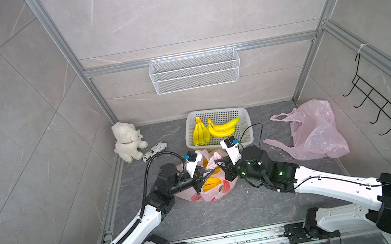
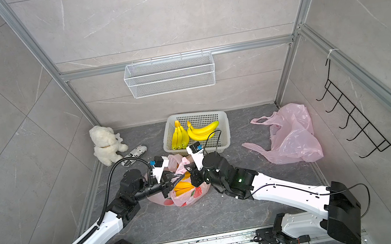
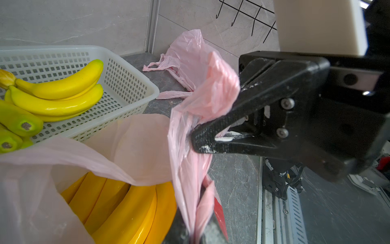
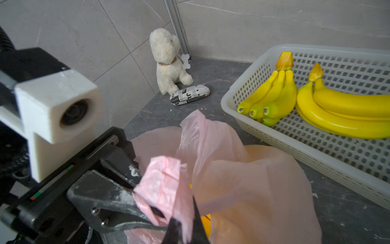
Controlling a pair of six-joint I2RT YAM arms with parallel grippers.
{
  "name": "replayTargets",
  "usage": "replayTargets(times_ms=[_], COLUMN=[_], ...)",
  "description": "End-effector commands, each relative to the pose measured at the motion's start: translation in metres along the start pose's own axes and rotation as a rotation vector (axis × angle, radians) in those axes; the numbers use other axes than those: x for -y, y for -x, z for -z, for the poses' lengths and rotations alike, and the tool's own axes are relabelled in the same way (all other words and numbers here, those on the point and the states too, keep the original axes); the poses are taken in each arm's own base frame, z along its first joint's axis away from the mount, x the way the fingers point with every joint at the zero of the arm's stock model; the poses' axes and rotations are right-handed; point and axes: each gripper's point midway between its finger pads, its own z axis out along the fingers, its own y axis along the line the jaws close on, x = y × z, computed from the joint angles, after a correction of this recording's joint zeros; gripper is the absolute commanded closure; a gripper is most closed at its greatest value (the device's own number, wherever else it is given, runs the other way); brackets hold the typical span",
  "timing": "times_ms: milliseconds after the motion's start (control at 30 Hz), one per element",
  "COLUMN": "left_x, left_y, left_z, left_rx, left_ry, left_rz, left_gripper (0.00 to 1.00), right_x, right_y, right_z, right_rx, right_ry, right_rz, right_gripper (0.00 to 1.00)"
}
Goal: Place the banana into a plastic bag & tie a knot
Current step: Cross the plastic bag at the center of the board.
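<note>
Nearest you, the metal rail [image 1: 235, 240] ran across the front edge, with both arm bases mounted on it. From there your two arms reached inward and met over the plastic bag [image 1: 210, 192], a pink one printed with fruit slices, which sat mid-floor on the dark stone-patterned surface [image 1: 205, 217].

Your left gripper [image 4: 135, 193] had its jaws pressed together on a bunched strip of the bag's top, with the pink film crumpled between them. Your right gripper [image 3: 195, 137] was likewise clamped on another strip of the same bag, and film spilled over its upper jaw. The two tools sat tip to tip above the bag's mouth; whether they touched, I could not tell.

The banana bunch [image 3: 126, 211] you were after lay inside the bag, its yellow showing through the open mouth.

Just behind the bag stood the white plastic basket [image 1: 246, 133]. It held a green-tipped bunch [image 1: 200, 134] and a curved bunch [image 1: 224, 127] side by side. Off toward the right arm's side, a spare pink bag [image 1: 314, 135] lay crumpled near the wall.

In the far corner on the left arm's side a white plush dog [image 1: 126, 143] sat upright, with a newsprint-patterned case [image 1: 155, 152] lying just beside it.

Farthest back, a white wire-mesh shelf [image 1: 195, 70] hung on the rear wall. A black hook rack [image 1: 387, 120] hung on the right wall.
</note>
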Motion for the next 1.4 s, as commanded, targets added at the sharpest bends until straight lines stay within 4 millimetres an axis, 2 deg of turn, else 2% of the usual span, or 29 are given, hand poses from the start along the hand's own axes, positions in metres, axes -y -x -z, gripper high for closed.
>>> replayTargets(times_ms=[0, 67, 133, 267, 400, 533, 667, 700, 800, 833, 933, 1067, 1167, 1367], left_x=[0.003, 0.0, -0.007, -0.014, -0.022, -0.025, -0.025, -0.024, -0.016, -0.013, -0.004, 0.007, 0.014, 0.022], left_y=[0.01, 0.01, 0.012, 0.015, 0.017, 0.019, 0.018, 0.017, 0.012, 0.011, 0.006, 0.001, -0.003, -0.004], left_z=[0.002, 0.002, 0.002, 0.003, 0.005, 0.008, 0.009, 0.009, 0.01, 0.009, 0.008, 0.005, 0.003, 0.004], left_rx=[0.014, 0.015, 0.025, 0.033, 0.043, 0.054, 0.058, 0.06, 0.051, 0.052, 0.044, 0.022, 0.007, 0.002], left_ry=[-0.022, -0.005, 0.031, 0.055, 0.081, 0.091, 0.091, 0.086, 0.047, 0.031, -0.021, -0.07, -0.099, -0.118], left_rz=[-0.008, -0.005, 0.002, 0.027, 0.049, 0.051, 0.027, 0.016, -0.014, -0.024, -0.047, -0.065, -0.078, -0.103], left_gripper=[0.88, 0.88, 0.93, 1.0, 1.0, 1.0, 1.0, 1.0, 1.0, 1.0, 1.0, 1.0, 1.0, 1.0], right_x=[0.022, 0.019, 0.012, 0.008, -0.001, -0.022, -0.033, -0.031, -0.024, -0.021, -0.002, 0.01, 0.026, 0.042], right_y=[0.016, 0.018, 0.017, 0.005, -0.019, -0.039, -0.045, -0.04, -0.015, -0.006, 0.017, 0.051, 0.064, 0.058], right_z=[0.009, 0.009, 0.01, 0.012, 0.016, 0.018, 0.02, 0.024, 0.039, 0.044, 0.056, 0.074, 0.064, 0.023], right_rx=[0.045, 0.046, 0.047, 0.055, 0.051, 0.038, 0.03, 0.048, 0.103, 0.102, 0.084, 0.103, 0.033, -0.11], right_ry=[-0.123, -0.105, -0.063, -0.022, 0.032, 0.092, 0.113, 0.102, 0.06, 0.051, 0.014, -0.003, -0.058, -0.149], right_rz=[0.001, 0.009, 0.024, 0.043, 0.121, 0.239, 0.292, 0.282, 0.271, 0.269, 0.232, 0.191, 0.167, 0.225], right_gripper=[1.0, 1.0, 1.0, 1.0, 1.0, 1.0, 1.0, 0.98, 0.71, 0.66, 0.55, 0.42, 0.36, 0.28])
